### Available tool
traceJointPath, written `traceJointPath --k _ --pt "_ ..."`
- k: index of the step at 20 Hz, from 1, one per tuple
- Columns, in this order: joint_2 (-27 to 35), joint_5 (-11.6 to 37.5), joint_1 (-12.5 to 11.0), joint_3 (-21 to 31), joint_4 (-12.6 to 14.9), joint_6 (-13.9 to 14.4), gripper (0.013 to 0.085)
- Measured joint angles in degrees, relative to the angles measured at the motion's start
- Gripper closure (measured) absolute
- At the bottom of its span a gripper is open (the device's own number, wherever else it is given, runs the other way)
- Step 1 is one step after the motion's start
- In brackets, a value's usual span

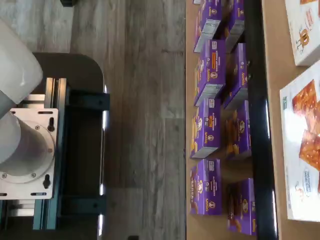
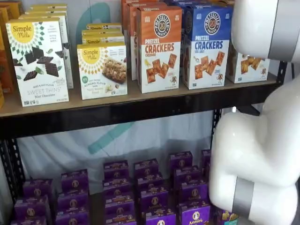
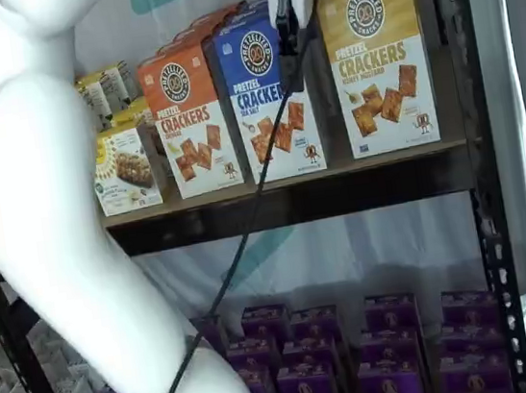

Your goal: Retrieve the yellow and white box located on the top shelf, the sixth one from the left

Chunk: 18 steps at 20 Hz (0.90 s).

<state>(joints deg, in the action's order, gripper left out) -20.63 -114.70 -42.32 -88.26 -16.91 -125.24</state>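
Observation:
The yellow and white box [image 3: 377,65] stands upright at the right end of the top shelf [image 3: 340,191], right of a blue-topped crackers box. In a shelf view only its white lower face [image 2: 246,65] shows, with the arm covering its top. My gripper [image 3: 294,71] hangs from the upper edge of a shelf view with a cable beside it, in front of the blue-topped box and left of the yellow one. Its black fingers are seen side-on, they hold nothing, and the gripper is open. The wrist view shows no fingers.
An orange-topped crackers box [image 2: 158,47], a blue-topped one [image 2: 206,44] and Simple Mills boxes [image 2: 40,61] share the top shelf. Purple boxes [image 2: 150,187] fill the lower shelf. The white arm [image 2: 262,154] blocks the right side. The dark mount [image 1: 50,155] shows in the wrist view.

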Motion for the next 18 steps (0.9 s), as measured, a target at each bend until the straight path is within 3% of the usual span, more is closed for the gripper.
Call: traceJointPath --k 3,6,12,18 --pt "-1.5 1.4 3.2 1.7 3.3 1.5 0.0130" --pt "-3.0 2.7 4.0 3.4 2.0 2.8 0.0130" --pt "-3.3 3.6 -0.3 2.6 -5.6 2.5 0.0130" --pt "-4.6 8.2 -5.9 3.8 -16.0 1.8 0.0130"
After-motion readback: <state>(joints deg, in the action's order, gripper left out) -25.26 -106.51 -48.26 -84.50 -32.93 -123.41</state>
